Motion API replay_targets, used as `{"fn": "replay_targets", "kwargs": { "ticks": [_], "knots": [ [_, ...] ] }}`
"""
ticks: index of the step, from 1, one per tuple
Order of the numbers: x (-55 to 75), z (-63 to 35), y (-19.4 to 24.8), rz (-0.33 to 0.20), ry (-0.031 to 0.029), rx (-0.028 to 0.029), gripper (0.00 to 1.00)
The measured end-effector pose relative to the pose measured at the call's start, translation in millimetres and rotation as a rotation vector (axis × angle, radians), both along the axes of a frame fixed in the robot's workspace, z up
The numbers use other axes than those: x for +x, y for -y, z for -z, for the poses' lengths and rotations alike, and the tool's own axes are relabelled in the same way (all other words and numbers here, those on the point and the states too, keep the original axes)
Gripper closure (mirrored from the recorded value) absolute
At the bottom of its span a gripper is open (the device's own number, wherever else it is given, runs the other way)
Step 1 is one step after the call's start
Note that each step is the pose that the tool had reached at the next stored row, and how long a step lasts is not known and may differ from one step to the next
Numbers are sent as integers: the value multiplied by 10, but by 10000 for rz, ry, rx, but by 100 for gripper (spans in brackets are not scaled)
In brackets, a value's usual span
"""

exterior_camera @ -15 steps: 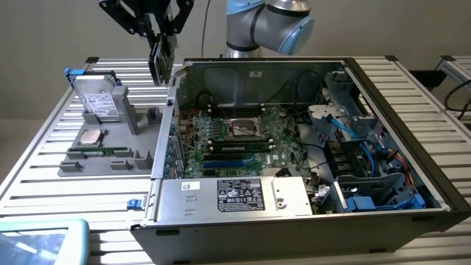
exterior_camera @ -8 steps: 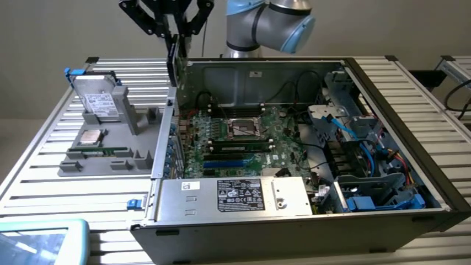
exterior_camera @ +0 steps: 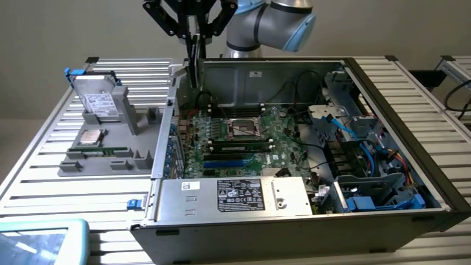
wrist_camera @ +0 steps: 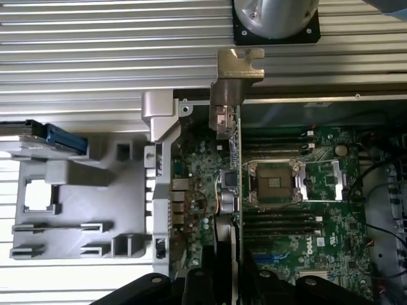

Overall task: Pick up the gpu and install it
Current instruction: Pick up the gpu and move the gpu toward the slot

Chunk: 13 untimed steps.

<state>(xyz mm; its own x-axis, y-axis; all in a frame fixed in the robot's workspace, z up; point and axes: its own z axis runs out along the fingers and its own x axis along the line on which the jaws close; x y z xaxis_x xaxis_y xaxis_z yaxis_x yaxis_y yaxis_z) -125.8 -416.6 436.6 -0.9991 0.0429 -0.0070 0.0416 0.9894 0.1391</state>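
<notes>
**Gpu held edge-on over the open computer case**
Exterior view: the end effector [exterior_camera: 193, 33] pinches the gpu [exterior_camera: 196, 66], which hangs upright below it over the computer case [exterior_camera: 220, 234] rear; the power-supply label [exterior_camera: 239, 194] is illegible. Wrist view: the motherboard [wrist_camera: 305, 222] reads "DELL"; the gpu [wrist_camera: 236, 165] shows a thin edge and a silver bracket [wrist_camera: 239, 67].

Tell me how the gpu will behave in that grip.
The gpu hangs straight and edge-on from the fingers, so it is likely stiff. It looks thin, so probably light. The metal bracket at one end may make it end-heavy.
</notes>
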Motion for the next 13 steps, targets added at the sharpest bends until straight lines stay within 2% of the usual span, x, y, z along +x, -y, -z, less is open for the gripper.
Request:
{"fn": "replay_targets", "kwargs": {
  "ticks": [8,13],
  "knots": [
    [307,0,133,1,-81,0,73],
    [494,3,191,1,-121,2,73]
  ]
}}
